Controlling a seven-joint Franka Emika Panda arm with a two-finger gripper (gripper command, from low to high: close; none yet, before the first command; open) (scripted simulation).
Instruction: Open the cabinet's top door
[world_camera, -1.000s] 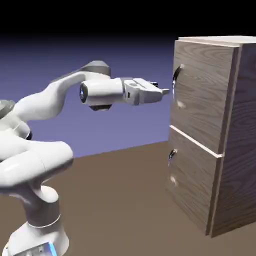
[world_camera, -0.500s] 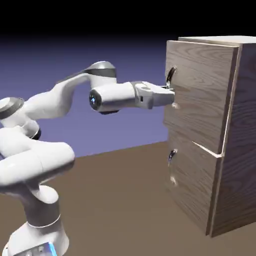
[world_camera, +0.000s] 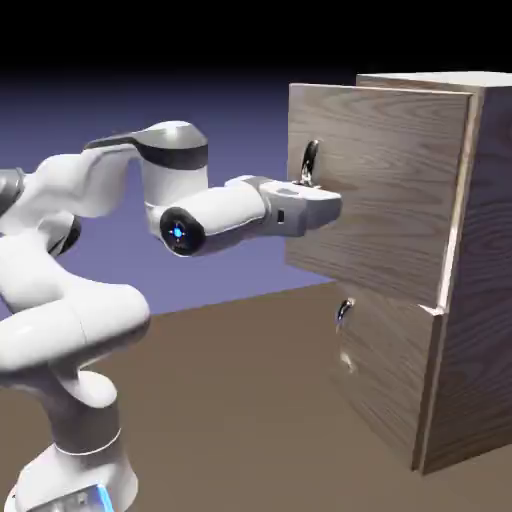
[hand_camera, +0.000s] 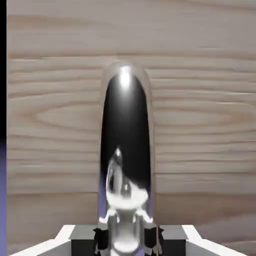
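Cabinet (world_camera: 470, 300) stands at right of exterior view, on brown table (world_camera: 240, 390). Going left to right: white arm (world_camera: 90, 250) rises from lower left, forearm approx. horizontal, wrist reaching toward cabinet front. Claw (world_camera: 322, 203) sits at top door (world_camera: 380, 190), fingers pinched on curved silver handle (world_camera: 309, 163) from both sides; handle top projects above claw. Top door stands swung out, free edge well fwd of cabinet body, hinge side at right edge. Lower panel (world_camera: 385, 385) flush w/ cabinet, its small handle (world_camera: 344, 309) untouched.

Hand view: handle (hand_camera: 126, 145) fills centre, vertical, dark reflective, w/ wood grain of door (hand_camera: 200, 115) behind. Grey fingertips (hand_camera: 102, 239) show at bottom edge, tight against handle base either side.
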